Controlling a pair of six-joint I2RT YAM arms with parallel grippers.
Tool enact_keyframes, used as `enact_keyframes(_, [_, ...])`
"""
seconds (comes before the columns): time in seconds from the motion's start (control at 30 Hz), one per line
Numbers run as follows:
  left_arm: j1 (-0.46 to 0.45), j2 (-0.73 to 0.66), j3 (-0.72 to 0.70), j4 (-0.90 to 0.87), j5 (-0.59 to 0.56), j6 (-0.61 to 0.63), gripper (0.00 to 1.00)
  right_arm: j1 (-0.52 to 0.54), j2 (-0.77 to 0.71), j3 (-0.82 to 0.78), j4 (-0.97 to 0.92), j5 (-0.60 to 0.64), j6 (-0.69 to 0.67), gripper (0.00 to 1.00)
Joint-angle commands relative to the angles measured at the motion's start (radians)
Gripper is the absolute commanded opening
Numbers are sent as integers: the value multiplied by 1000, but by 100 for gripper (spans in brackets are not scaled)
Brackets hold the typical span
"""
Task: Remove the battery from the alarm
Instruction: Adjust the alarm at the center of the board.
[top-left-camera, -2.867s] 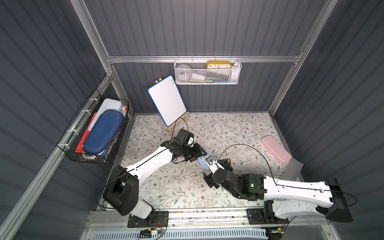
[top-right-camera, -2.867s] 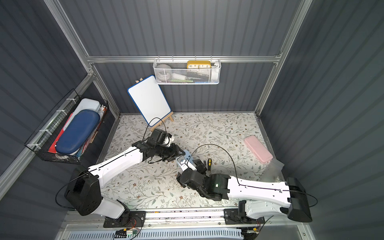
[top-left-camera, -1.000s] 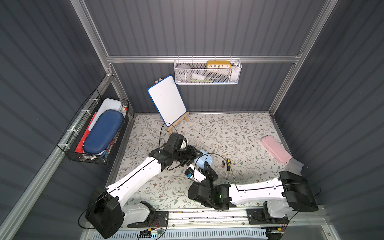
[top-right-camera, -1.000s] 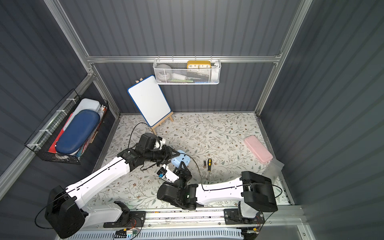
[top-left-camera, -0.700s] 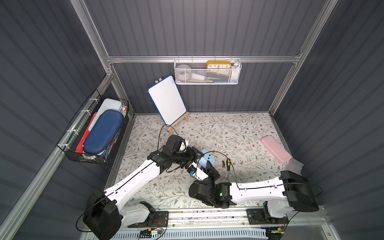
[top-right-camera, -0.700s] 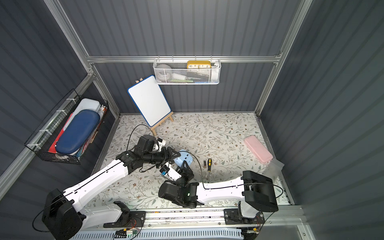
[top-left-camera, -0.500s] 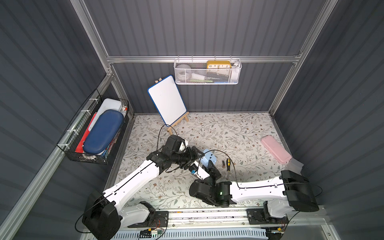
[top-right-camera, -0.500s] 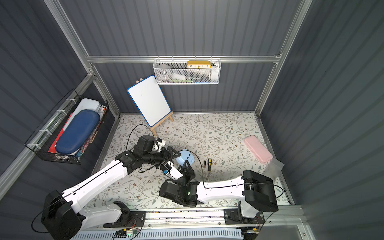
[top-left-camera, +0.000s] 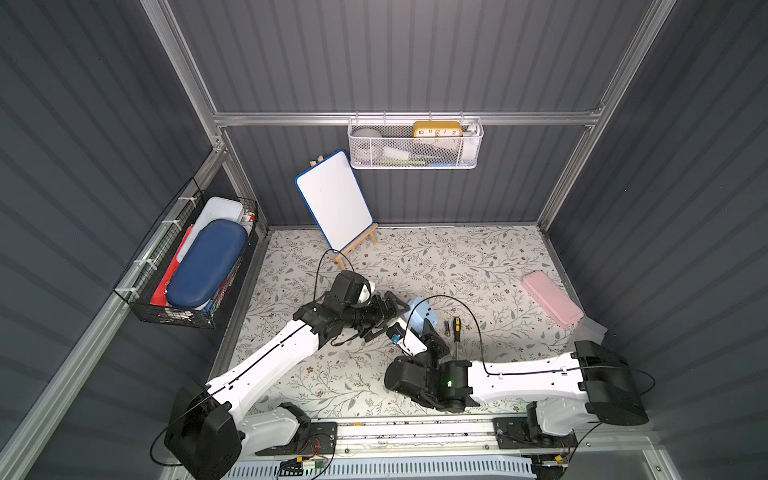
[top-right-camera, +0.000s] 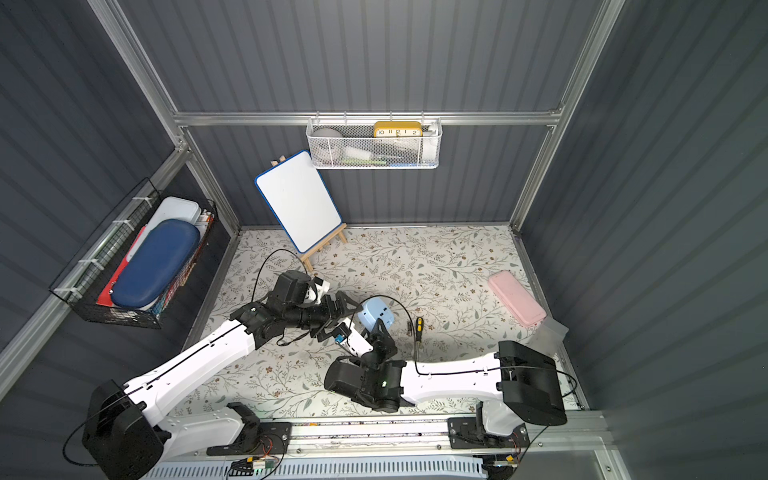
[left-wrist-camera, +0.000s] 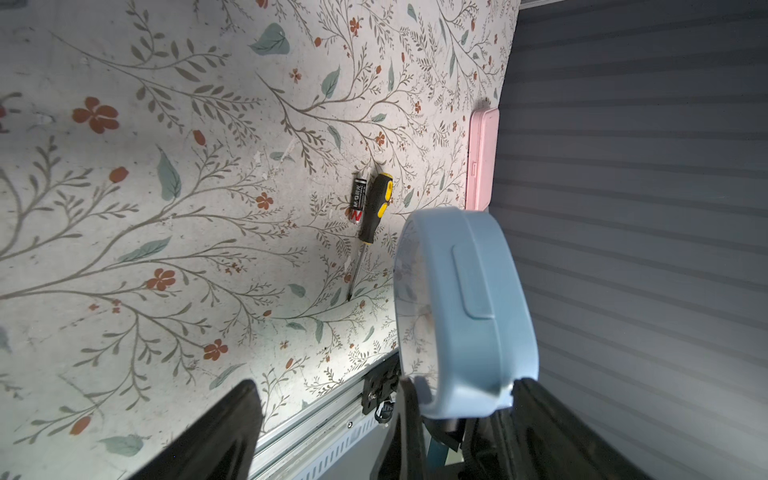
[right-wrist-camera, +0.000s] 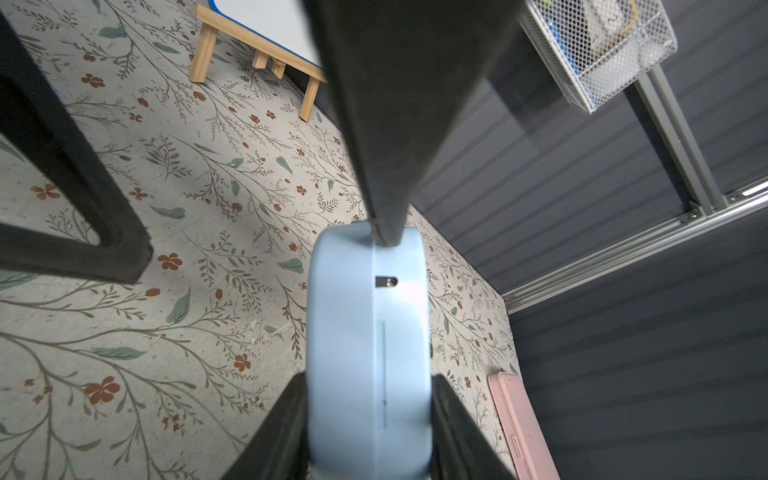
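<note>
Left wrist view: the slim black cylindrical battery (left-wrist-camera: 360, 200), red-and-white lettered with a silver tip, lies on the floral desk (left-wrist-camera: 166, 249) just beside the black-and-yellow-handled screwdriver (left-wrist-camera: 376, 208). In a top view it sits at four o'clock from the pale-blue rounded-square plastic alarm clock (top-left-camera: 422, 316). The right pincer (right-wrist-camera: 368, 386) is clenched on the clock, holding it off the desk. The left pincer (top-left-camera: 388, 316) gapes wide at the clock's nine o'clock.

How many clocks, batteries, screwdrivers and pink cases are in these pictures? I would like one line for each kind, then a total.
Clock: 2, the pale-blue alarm and the yellow clock
Battery: 1
Screwdriver: 1
Pink case: 1
Total: 5
</note>
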Motion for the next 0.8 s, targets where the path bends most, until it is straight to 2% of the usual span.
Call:
enact_keyframes(0.0, [4, 2, 26, -40, -35, 29, 99, -15, -32, -15, -49, -18, 70, 5])
enact_keyframes(0.13, [6, -4, 32, -66, -90, 34, 100, -45, -84, -29, -88, -97, 129, 5])
enact_keyframes(0.2, [6, -4, 45, -97, -143, 48, 99, -93, -131, -37, -114, -193, 166, 5])
enact_keyframes(0.37, [10, -23, 55, -138, -247, 75, 100, -272, -311, -71, -150, -657, 275, 5])
enact_keyframes(0.43, [10, -37, 45, -136, -271, 78, 99, -363, -399, -131, -73, -874, 306, 6])
enact_keyframes(0.53, [12, -55, 15, -120, -284, 79, 99, -465, -492, -197, 12, -1115, 383, 7])
enact_keyframes(0.6, [12, -61, -4, -110, -279, 78, 99, -526, -509, -207, 24, -1241, 449, 8])
enact_keyframes(0.7, [12, -64, -33, -89, -264, 81, 99, -588, -510, -277, 158, -1403, 559, 8])
enact_keyframes(0.77, [12, -68, -47, -88, -265, 83, 99, -602, -486, -307, 237, -1433, 639, 9])
